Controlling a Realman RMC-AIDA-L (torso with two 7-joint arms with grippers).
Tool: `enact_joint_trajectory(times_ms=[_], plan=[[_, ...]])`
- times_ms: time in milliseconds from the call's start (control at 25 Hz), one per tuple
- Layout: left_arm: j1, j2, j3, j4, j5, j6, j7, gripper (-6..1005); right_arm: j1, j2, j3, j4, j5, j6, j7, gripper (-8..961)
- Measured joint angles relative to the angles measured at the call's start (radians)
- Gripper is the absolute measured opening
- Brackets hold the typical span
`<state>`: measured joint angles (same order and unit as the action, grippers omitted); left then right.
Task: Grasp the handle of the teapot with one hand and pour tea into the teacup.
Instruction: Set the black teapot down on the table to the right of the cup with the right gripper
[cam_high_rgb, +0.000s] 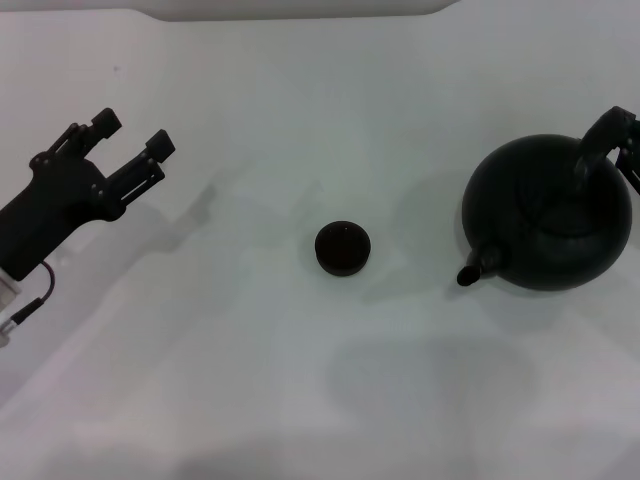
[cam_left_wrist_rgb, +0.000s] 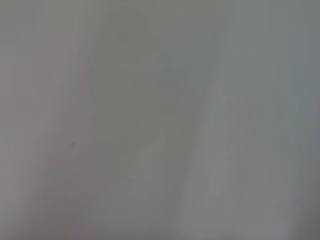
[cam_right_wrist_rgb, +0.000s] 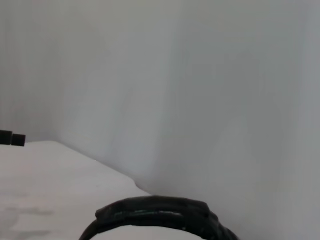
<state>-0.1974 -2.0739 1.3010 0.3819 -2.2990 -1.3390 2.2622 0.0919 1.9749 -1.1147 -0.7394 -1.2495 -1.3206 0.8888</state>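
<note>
Set-down step: right gripper (cam_high_rgb: 625, 135) at right edge sits at the handle (cam_high_rgb: 592, 150) of the teapot (cam_high_rgb: 548, 215); can't tell if clamped. Left gripper (cam_high_rgb: 130, 140) spread apart, parked upper left. Next, likely lower the teapot to the table and let go.

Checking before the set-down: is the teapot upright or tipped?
Upright: the teapot is level, with the table below it, spout toward the teacup.

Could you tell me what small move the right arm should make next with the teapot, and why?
Probably lower the large round matte-black teapot onto the table and release it. The right gripper is at the thick black arched handle, though I can't tell if it is clamped. The spout already faces the cup but stands apart from it. The left gripper waits open at far left.
</note>
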Motion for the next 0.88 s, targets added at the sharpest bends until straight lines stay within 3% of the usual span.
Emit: enact_joint_trajectory(times_ms=[320,880], plan=[[-0.002,0.0,0.001,0.0,0.001,0.001,0.0,848,0.015,0.013,0.006,0.048,-0.001,-0.001,-0.086,106],[0.0,0.0,-0.002,-0.011,0.001,0.0,0.0,847,0.072,0.01,0.014,0.119,-0.001,0.032,-0.187,106]])
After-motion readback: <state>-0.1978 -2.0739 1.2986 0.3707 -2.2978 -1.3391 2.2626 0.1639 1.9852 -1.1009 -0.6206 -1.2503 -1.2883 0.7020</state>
